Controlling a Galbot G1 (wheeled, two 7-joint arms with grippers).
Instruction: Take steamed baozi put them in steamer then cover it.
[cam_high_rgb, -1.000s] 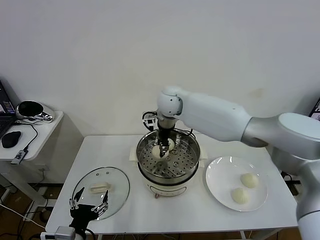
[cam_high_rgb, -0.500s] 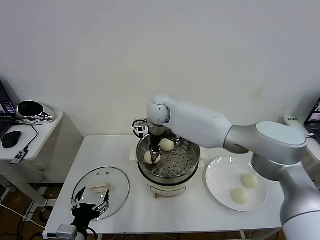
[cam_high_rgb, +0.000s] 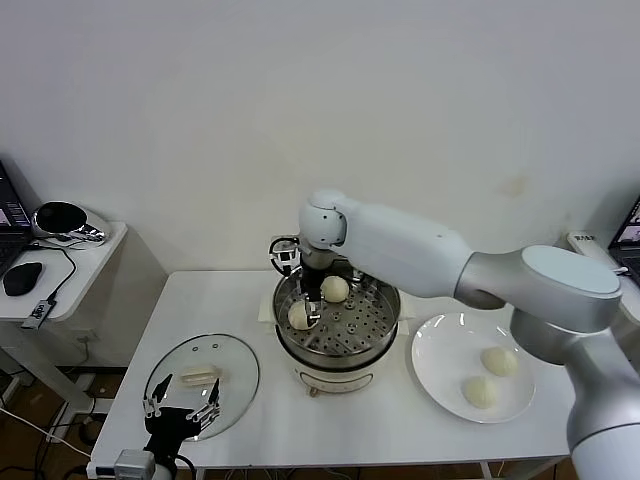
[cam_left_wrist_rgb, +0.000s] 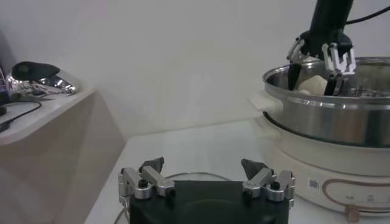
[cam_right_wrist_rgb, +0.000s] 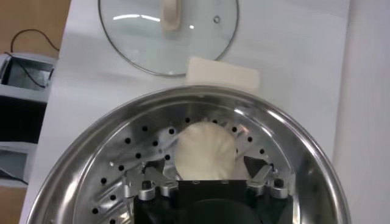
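On the bench (cam_high_rgb: 240, 300), the steamer (cam_high_rgb: 338, 335) sits centre with two baozi (cam_high_rgb: 299, 315) inside; lid (cam_high_rgb: 200, 385) lies left, plate (cam_high_rgb: 440, 350) with two buns (cam_high_rgb: 480, 391) right.

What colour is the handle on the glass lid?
Cream-white, on the cover; the right wrist view shows it best.

The steamer (cam_high_rgb: 338, 330) is shiny polished steel with a perforated metal tray, sitting on a smooth cream plastic base. The steamed baozi (cam_high_rgb: 334, 289) look matt, soft and smooth-skinned. Left of the steamer, the cover (cam_high_rgb: 202, 383) is clear glossy glass with a metal rim. The plate (cam_high_rgb: 440, 382) to its right is glossy white, and the table (cam_high_rgb: 240, 290) smooth matt white.
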